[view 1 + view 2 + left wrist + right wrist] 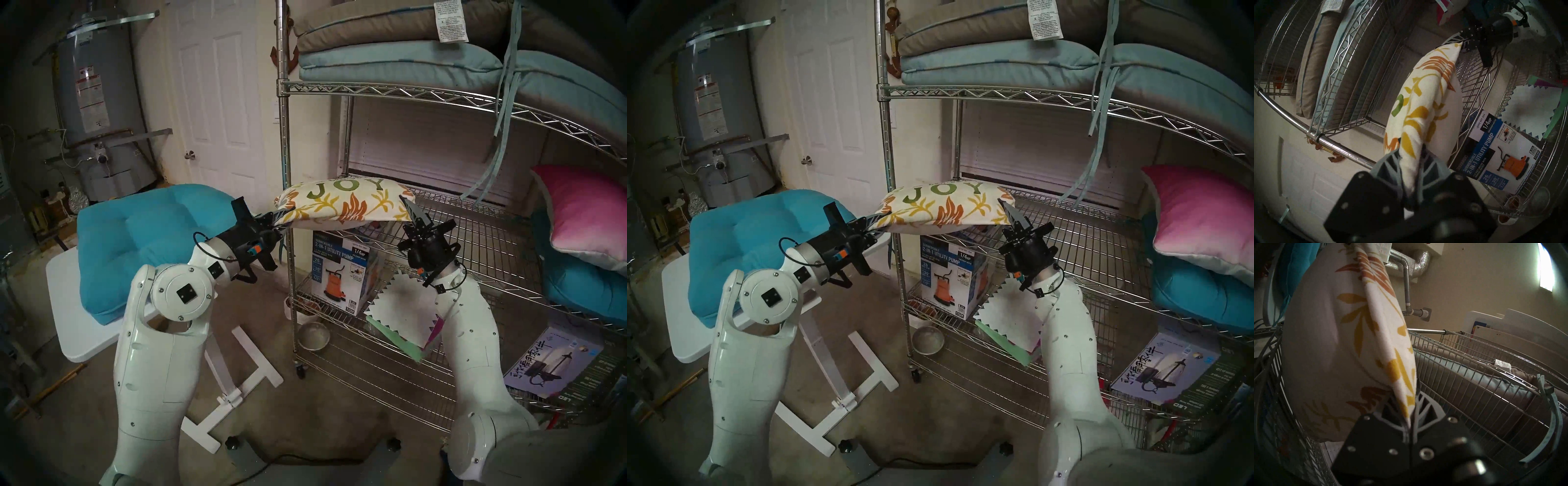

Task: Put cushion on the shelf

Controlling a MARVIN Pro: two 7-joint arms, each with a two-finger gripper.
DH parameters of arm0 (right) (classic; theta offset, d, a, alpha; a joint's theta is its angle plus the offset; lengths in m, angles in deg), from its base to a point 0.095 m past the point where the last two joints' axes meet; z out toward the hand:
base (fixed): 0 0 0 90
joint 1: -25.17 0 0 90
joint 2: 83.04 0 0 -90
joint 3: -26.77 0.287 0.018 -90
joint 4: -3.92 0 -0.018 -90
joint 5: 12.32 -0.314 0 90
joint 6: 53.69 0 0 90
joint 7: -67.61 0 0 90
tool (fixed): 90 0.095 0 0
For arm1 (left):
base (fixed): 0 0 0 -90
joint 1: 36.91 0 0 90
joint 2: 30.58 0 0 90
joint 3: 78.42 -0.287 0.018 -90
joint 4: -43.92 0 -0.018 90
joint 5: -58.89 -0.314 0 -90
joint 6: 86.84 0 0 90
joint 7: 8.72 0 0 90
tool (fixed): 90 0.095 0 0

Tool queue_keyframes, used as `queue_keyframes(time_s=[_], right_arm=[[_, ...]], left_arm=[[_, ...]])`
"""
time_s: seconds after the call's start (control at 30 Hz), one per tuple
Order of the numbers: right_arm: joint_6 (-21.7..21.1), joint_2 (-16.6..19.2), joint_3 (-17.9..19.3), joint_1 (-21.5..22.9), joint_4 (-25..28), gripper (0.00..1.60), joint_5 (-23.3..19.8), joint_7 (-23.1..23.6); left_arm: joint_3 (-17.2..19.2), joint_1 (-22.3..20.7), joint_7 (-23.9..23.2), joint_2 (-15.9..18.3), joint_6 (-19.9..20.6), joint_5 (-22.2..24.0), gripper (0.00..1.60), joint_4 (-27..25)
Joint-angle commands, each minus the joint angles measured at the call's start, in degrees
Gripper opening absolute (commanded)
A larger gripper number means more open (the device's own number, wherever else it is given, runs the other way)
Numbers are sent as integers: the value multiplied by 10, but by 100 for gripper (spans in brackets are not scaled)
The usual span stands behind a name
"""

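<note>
- Cream rectangular leaf-print "JOY" cushion [342,203] held flat in the air, over front-left corner of middle tier of chrome wire-grid shelf [475,237].
- Left gripper [283,214] clamped on cushion's 9 o'clock end.
- Right gripper [409,205] pinched tight on 3 o'clock corner.
- Pump box [342,268] at 6 o'clock, tier below.
- Pink pillow [583,217] at 3 o'clock, well apart.

The cushion [342,203] is matt printed cloth, softly wrinkled; the shelf [475,237] is shiny chromed wire and tube (bright glints along the posts). The pump box [342,271] looks like glossy printed cardboard.
</note>
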Motion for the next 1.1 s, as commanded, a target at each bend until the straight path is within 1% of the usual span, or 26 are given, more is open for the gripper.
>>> queue_keyframes(time_s=[0.0, 0.03, 0.07, 0.1, 0.13, 0.17, 0.27, 0.3, 0.33, 0.37, 0.4, 0.43, 0.5, 0.53, 0.6, 0.63, 0.67, 0.7, 0.77, 0.8, 0.87, 0.9, 0.93, 1.0, 1.03, 1.07], right_arm=[[-18, 59, 78, 60, -22, 0, -37, -6], [-18, 60, 80, 61, -23, 0, -38, -6], [-15, 68, 88, 62, -26, 0, -37, -5], [-25, 51, 74, 54, -19, 0, -43, -9], [-19, 61, 90, 65, -29, 0, -40, -6], [-19, 63, 94, 65, -31, 0, -41, -5], [-21, 62, 99, 68, -35, 0, -44, -5], [-17, 67, 109, 69, -39, 0, -42, -3], [-23, 59, 101, 67, -38, 0, -46, -6], [-16, 72, 115, 71, -44, 0, -43, -2], [-25, 57, 106, 68, -40, 0, -49, -5], [-20, 65, 117, 74, -46, 0, -46, -3], [-19, 67, 125, 77, -51, 0, -46, -1], [-23, 63, 123, 77, -52, 0, -49, -2], [-21, 66, 134, 79, -57, 0, -48, 0], [-17, 75, 142, 80, -62, 0, -46, 2], [-28, 58, 130, 78, -57, 0, -52, -2], [-19, 69, 148, 83, -65, 0, -47, 3], [-18, 73, 157, 85, -70, 0, -46, 5], [-26, 65, 150, 86, -70, 0, -50, 2], [-17, 79, 169, 90, -79, 0, -45, 7], [-21, 72, 169, 92, -77, 0, -47, 7], [-18, 78, 180, 96, -83, 0, -44, 11], [-20, 75, 183, 99, -84, 0, -44, 11], [-26, 67, 176, 99, -83, 0, -48, 9], [-19, 76, 190, 103, -89, 0, -43, 14]], left_arm=[[-1, -48, 12, -8, 10, -13, 0, 22], [-5, -50, 12, -10, 10, -13, 0, 25], [-9, -54, 12, -12, 10, -14, 0, 30], [-13, -57, 12, -14, 9, -15, 0, 33], [-17, -59, 12, -16, 9, -16, 0, 36], [-21, -62, 12, -19, 10, -17, 0, 41], [-33, -68, 12, -27, 10, -19, 0, 51], [-37, -70, 12, -29, 10, -20, 0, 54], [-41, -72, 12, -32, 10, -20, 0, 56], [-45, -74, 12, -35, 11, -20, 0, 59], [-49, -76, 12, -38, 11, -22, 0, 63], [-52, -77, 12, -40, 11, -22, 0, 65], [-59, -79, 12, -45, 12, -24, 0, 72], [-62, -80, 12, -46, 12, -25, 0, 75], [-67, -83, 13, -50, 12, -27, 0, 80], [-69, -86, 13, -52, 12, -28, 0, 84], [-72, -88, 13, -54, 12, -29, 0, 86], [-75, -91, 14, -56, 12, -30, 0, 89], [-79, -95, 14, -60, 12, -33, 0, 95], [-81, -98, 14, -61, 11, -34, 0, 98], [-85, -102, 14, -64, 11, -36, 0, 103], [-87, -104, 14, -65, 11, -37, 0, 105], [-91, -107, 14, -68, 10, -39, 0, 108], [-93, -109, 14, -69, 10, -40, 0, 110], [-95, -110, 14, -71, 10, -41, 0, 111], [-97, -111, 14, -72, 10, -42, 0, 111]])
